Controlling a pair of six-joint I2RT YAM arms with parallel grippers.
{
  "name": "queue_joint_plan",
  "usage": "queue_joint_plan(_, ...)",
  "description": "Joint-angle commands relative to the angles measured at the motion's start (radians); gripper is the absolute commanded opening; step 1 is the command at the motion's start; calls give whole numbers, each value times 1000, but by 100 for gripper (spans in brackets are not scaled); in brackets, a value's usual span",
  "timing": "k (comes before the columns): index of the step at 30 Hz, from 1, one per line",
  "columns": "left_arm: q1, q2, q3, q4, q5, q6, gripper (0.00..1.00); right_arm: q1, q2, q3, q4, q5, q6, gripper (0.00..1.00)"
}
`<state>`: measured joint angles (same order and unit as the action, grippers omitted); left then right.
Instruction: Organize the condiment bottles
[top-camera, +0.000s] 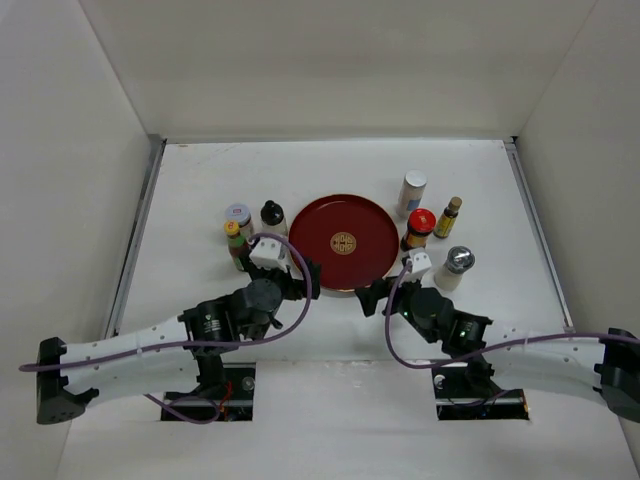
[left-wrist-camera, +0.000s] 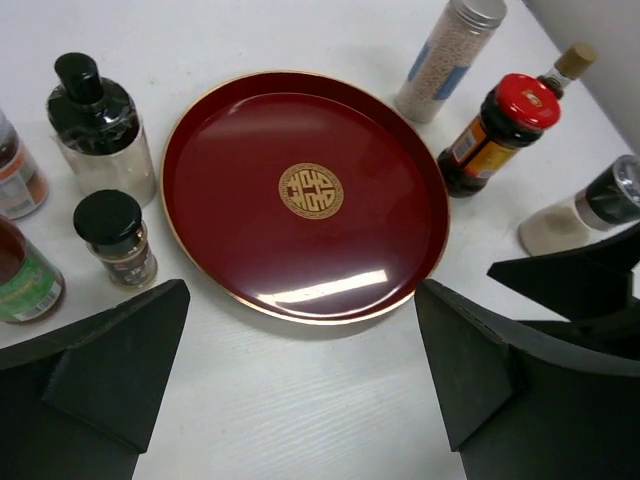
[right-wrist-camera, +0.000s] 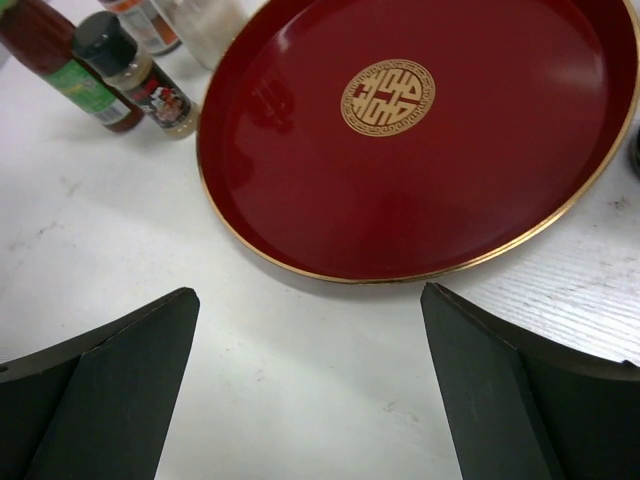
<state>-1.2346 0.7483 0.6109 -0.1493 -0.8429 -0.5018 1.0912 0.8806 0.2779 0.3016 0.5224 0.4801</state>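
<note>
The condiment bottles stand either side of an empty round red tray (top-camera: 366, 222). Left of it are a silver-capped jar (top-camera: 238, 215), a black-capped white bottle (top-camera: 273, 215) and a yellow-capped bottle with a green label (top-camera: 234, 240). A small black-capped jar (left-wrist-camera: 115, 238) shows in the left wrist view. Right of it are a tall white bottle (top-camera: 411, 193), a red-capped dark bottle (top-camera: 420, 228), a small tan-capped bottle (top-camera: 448, 216) and a silver-capped shaker (top-camera: 455, 267). My left gripper (top-camera: 305, 278) and right gripper (top-camera: 372, 297) hover open and empty at the tray's near edge.
The tray (left-wrist-camera: 250, 140) carries a gold emblem (left-wrist-camera: 310, 190) at its centre. White walls close the table on the left, right and back. The right arm's dark fingers (left-wrist-camera: 570, 275) show at the right of the left wrist view.
</note>
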Motion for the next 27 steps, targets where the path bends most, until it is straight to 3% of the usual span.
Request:
queue_joint_plan(1,46,-12,9,37,-1,-7,100,-7,3,-2,110,-28,14,100)
queue_joint_plan(9,169,45,-7,96,-34,2,100,0,70,26,114,-19,14,100)
queue_joint_plan(14,160,68,15,128,-93,58,100,61,81,52,120,-28,17,100)
queue_joint_plan(18,131,14,-26,237,-75,104,100,94,66,53,131,-19,17,100)
queue_joint_plan(21,143,8,-42,228,-18,134,98,101,31,38,143,-15,23,100)
queue_joint_plan(22,149,10,-52,232,-7,135,83,103,20,29,163,-16,22,100)
queue_joint_plan(23,157,11,-62,235,-2,134,57,106,9,21,177,-16,20,100)
queue_joint_plan(24,168,16,-62,225,-4,132,40,114,-5,20,177,-15,20,100)
queue_joint_plan(26,200,28,-60,185,-34,123,22,132,-35,14,180,-16,11,94)
queue_joint_plan(27,214,39,-57,165,-53,108,20,135,-49,9,185,-16,6,74)
